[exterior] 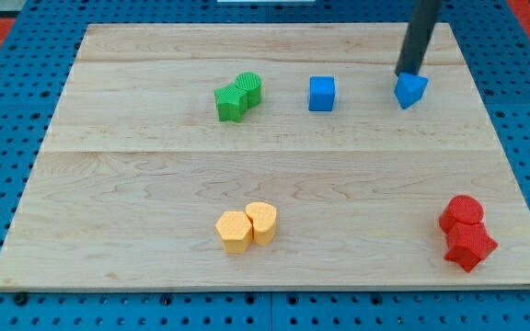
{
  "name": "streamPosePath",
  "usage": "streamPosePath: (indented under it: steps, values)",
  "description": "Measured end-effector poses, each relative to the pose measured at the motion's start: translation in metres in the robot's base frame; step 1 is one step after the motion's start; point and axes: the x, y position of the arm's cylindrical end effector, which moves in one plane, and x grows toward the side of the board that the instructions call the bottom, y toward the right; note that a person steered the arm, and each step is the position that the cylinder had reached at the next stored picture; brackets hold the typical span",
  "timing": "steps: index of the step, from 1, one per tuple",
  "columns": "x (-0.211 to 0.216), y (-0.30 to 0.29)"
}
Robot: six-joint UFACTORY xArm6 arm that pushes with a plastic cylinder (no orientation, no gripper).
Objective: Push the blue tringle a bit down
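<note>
Nearest the view's bottom edge of the pale wooden board [274, 184], a pair of touching yellow plastic blocks [247, 227] sits well down and to the left of the blue triangular block, and a red pair, a round cylinder on a star-like block [466, 234], lies well below that triangle, slightly to its right. Farther up, a blue cube [321, 93] stands to the left of the triangle, apart from it, and two touching green blocks [238, 96] lie farther left still.

The blue triangle [411, 90] rests near the board's top right. My tip [407, 73], the end of the dark rod, carries no jaws to open or close; it sits at the triangle's upper-left edge, touching or nearly so.

To do this well, I judge the tip should centre behind the triangle's top side and press straight toward the view's bottom. A short, slow stroke suits, since an off-centre push would likely spin the block.
</note>
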Motion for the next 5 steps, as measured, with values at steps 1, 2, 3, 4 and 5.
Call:
streamPosePath:
  steps: [1,2,3,4,5]
  values:
    - [0.061,-0.006]
    - [0.111,-0.006]
    - [0.09,-0.007]
    - [0.097,-0.041]
    - [0.136,-0.037]
